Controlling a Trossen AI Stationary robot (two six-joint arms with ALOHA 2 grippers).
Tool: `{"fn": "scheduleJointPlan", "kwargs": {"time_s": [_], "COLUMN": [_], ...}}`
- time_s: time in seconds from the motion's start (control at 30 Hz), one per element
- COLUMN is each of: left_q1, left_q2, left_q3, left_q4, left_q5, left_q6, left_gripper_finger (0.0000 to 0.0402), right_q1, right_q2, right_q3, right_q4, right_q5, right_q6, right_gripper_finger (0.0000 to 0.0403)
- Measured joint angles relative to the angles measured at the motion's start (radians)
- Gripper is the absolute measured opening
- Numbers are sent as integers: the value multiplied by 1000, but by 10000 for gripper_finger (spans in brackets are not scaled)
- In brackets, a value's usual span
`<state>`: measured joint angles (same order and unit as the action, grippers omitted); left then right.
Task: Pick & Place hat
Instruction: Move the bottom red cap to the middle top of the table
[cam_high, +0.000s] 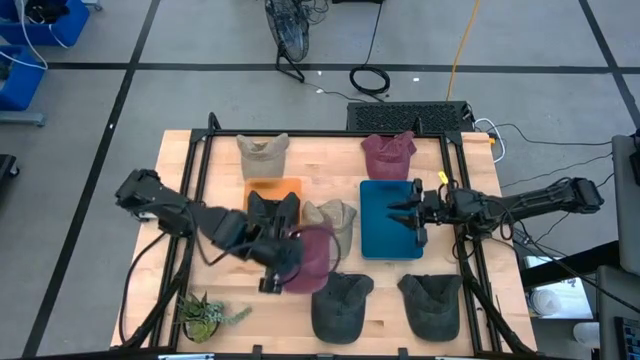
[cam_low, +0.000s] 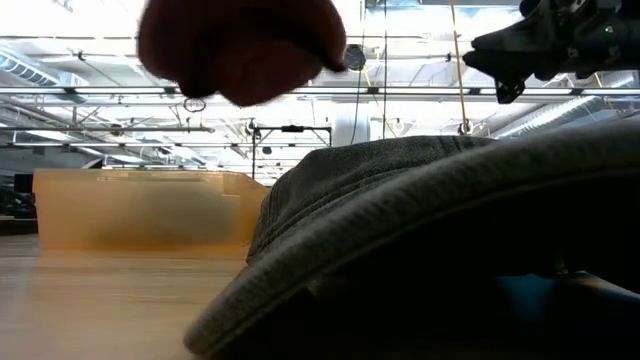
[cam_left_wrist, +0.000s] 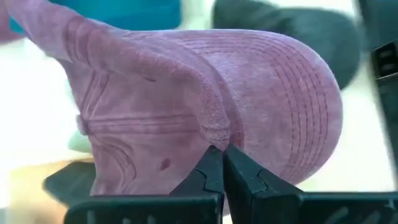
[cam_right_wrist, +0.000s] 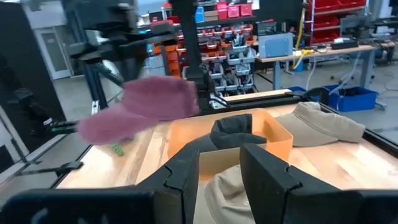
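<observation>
A mauve corduroy hat (cam_high: 312, 257) hangs off the table in my left gripper (cam_left_wrist: 221, 151), near the table's middle front; the low view shows it high in the air (cam_low: 240, 45). My left gripper is shut on it. My right gripper (cam_high: 397, 213) hovers open over the blue tray (cam_high: 385, 245), touching nothing; its fingers (cam_right_wrist: 186, 171) point toward the orange tray (cam_right_wrist: 273, 140). The orange tray (cam_high: 270, 187) holds a black hat (cam_high: 272, 208). My left gripper pinches a raised fold of cloth (cam_left_wrist: 214, 127) where the mauve hat's crown meets its stitched brim, between the two fingertips. It comes at the hat from the table's left. The hat is lifted clear of the table, with its brim (cam_left_wrist: 305, 106) spread beyond the fingers.
Other hats lie around: a beige one (cam_high: 336, 214) between the trays, a tan one (cam_high: 262, 152) and a maroon one (cam_high: 388, 152) at the far edge, two dark grey ones (cam_high: 340, 305) (cam_high: 432, 303) at the near edge. A small plant (cam_high: 200, 316) stands near left.
</observation>
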<state>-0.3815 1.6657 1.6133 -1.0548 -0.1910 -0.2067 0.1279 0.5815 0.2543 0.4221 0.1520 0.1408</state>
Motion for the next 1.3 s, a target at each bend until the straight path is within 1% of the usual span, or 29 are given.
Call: {"fn": "scheduleJointPlan", "kwargs": {"time_s": [0.13,0.33,0.5,0.6,0.8,0.9,1.07,1.13,1.23,1.3], "left_q1": [71,175,244,295,438,513,634,682,746,778], "left_q2": [0,0,0,0,9,21,74,114,188,241], "left_q3": [-10,-10,-10,-10,-10,-11,-10,-10,-11,-11], "left_q4": [13,27,33,79,201,252,343,410,486,526], "left_q5": [0,-10,-12,-17,-19,14,64,73,132,147], "left_q6": [102,235,321,410,601,656,748,785,833,860], "left_gripper_finger": [3,4,7,3,6,4,5,4,11,12], "right_q1": [15,18,18,18,18,18,18,18,18,18], "right_q2": [-19,-27,-26,-26,-26,-26,-23,-22,-19,-18], "right_q3": [0,0,0,0,0,0,0,0,1,1], "right_q4": [-3,-8,-13,-13,-13,-16,-17,-29,-58,-79], "right_q5": [1,2,3,4,4,4,5,5,8,9], "right_q6": [-30,-32,-33,-38,-40,-41,-48,-48,-43,-32], "right_gripper_finger": [105,105,105,105,105,105,105,105,105,105]}}
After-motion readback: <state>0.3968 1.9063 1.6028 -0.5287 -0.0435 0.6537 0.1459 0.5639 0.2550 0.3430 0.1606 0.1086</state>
